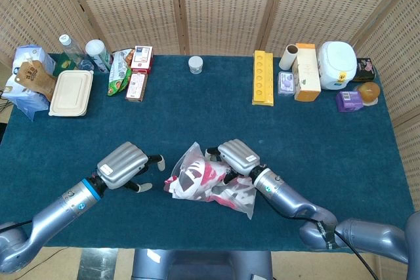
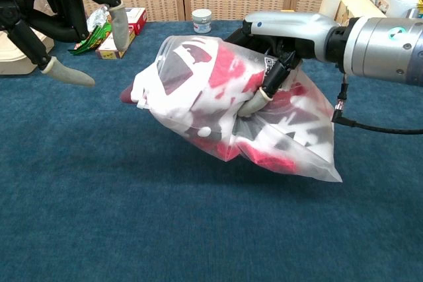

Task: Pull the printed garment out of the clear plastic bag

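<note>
The right hand (image 2: 281,44) grips the clear bag (image 2: 291,137) from the right side and holds it lifted over the blue desk (image 2: 99,203), near the front middle. The printed garment (image 2: 198,90), red, white and dark, is bunched inside it, a bit poking out the left end. The left hand (image 1: 125,165) hovers just beside the bag, fingers (image 2: 119,24) spread, holding nothing.

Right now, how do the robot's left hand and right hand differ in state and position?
The right hand grips the clear plastic bag with the red, white and black printed garment, lifted off the blue table cloth; the left hand holds nothing. The right hand's fingers curl into the bag; the left hand's fingers are spread, apart from it. Both are silver.
</note>
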Robot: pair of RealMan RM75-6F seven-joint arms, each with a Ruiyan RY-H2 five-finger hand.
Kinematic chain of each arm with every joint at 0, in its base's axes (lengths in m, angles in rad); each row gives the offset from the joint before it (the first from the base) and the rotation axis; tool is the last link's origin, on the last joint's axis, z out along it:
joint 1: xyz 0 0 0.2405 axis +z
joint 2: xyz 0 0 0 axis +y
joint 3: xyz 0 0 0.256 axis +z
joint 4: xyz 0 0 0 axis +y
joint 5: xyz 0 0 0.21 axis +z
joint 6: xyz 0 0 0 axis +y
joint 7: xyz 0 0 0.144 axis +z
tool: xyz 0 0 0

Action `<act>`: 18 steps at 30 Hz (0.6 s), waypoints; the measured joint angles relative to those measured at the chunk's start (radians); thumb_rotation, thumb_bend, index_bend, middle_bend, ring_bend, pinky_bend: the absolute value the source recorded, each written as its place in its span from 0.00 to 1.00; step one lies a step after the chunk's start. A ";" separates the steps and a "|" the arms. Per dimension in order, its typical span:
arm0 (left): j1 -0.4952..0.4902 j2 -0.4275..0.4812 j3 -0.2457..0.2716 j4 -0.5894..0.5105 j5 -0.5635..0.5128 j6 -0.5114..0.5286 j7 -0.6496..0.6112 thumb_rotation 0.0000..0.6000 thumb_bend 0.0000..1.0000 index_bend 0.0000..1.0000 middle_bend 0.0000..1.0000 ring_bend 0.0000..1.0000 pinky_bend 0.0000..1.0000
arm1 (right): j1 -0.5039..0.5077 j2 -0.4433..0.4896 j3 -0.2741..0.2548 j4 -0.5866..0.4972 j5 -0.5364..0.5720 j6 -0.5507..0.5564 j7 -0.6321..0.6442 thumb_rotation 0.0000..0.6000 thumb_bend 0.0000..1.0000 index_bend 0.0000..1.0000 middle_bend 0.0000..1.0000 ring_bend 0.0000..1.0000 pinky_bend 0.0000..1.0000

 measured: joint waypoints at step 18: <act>-0.061 -0.079 0.007 0.011 -0.091 -0.048 -0.022 1.00 0.16 0.44 1.00 1.00 0.91 | -0.003 -0.003 -0.002 0.000 -0.003 0.003 0.008 1.00 0.21 0.92 0.97 1.00 1.00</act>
